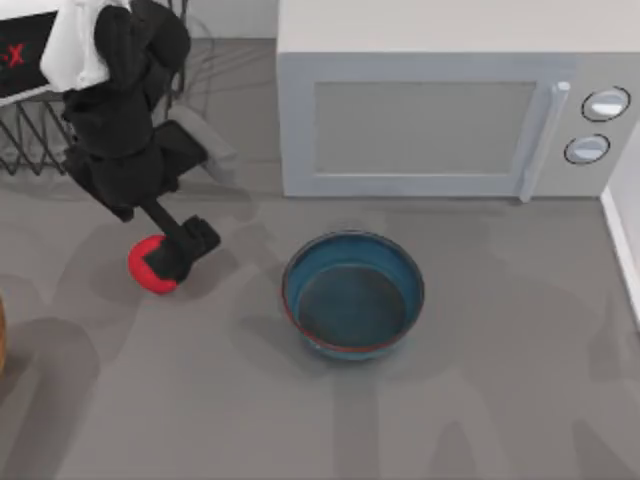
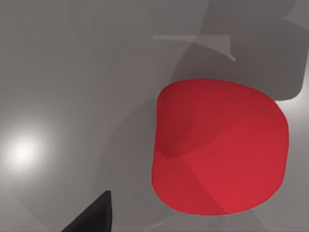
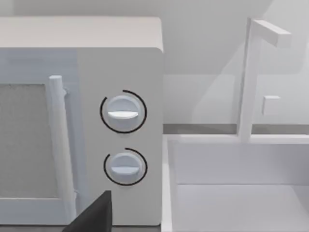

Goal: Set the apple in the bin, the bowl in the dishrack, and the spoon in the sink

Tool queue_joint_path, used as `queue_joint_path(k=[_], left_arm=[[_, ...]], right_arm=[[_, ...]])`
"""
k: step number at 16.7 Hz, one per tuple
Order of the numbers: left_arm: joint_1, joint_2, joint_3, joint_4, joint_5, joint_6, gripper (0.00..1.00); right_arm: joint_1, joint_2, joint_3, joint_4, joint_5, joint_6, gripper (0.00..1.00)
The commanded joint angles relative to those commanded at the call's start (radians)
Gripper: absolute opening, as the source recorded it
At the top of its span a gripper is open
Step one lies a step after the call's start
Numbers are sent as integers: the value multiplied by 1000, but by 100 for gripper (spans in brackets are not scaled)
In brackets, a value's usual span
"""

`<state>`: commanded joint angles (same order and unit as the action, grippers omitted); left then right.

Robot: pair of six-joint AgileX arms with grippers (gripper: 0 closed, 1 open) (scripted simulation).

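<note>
Top view: grey table point(image 1: 480, 400). At its back, a large light grey box-shaped microwave point(image 1: 455, 110) with a pale vertical door handle and two round knobs. In front of it, near the table's middle, a round deep blue-teal bowl point(image 1: 353, 295) with a thin reddish-brown rim, upright, mouth up, darker inside; a round form, so no long axis to record. Back left corner: black thin-wire dishrack point(image 1: 25, 140), partly covered by the left arm. A black section of the left arm at that corner carries part of a red mark reading "-X"; the rest is cut off.

Left gripper point(image 1: 172, 258) is down at the left of the table on a small bright red roundish apple point(image 1: 148, 268), well apart from the bowl. Dark fingers overlap the apple's right side; whether they are closed on it or spread around it, cannot tell.

Left wrist view: apple point(image 2: 219, 147) seen close, resting on the grey surface, faceted with a shallow dimple; one black fingertip point(image 2: 94, 215) stands beside it, not touching.

Right wrist view: microwave knobs point(image 3: 123, 112) and handle face-on, plus a white sink basin point(image 3: 241, 193) with a white angular faucet point(image 3: 251, 77) just beside the microwave. One dark fingertip point(image 3: 96, 215) of the right gripper shows; finger state cannot tell.
</note>
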<state>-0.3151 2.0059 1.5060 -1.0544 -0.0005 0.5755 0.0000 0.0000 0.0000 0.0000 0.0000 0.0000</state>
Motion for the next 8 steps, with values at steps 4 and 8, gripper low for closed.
queue_joint_path(k=[4,8], left_arm=[[12,34,52,-28,9,3,100],[12,35,53,-28,9,3,100]], right_arm=[[0,0,0,0,0,0,100],[0,0,0,0,0,0,100]])
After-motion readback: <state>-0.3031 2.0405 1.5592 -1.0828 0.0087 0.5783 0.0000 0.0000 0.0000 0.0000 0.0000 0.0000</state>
